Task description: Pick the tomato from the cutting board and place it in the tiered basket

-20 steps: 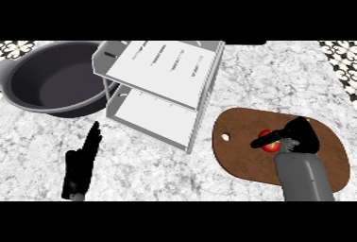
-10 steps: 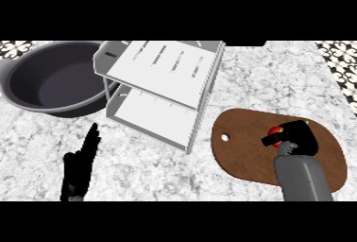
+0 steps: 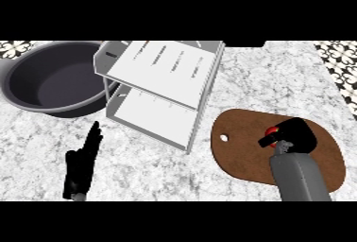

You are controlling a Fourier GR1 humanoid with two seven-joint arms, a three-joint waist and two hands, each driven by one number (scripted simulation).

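Since your right hand (image 3: 291,134) is curled over the tomato (image 3: 273,130) on the cutting board (image 3: 237,156), you'd carry it left to the tiered basket (image 3: 164,71); left hand (image 3: 81,163) rests open, fingers straight.

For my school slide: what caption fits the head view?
Right hand curls over the tomato on the cutting board, beside the tiered basket.
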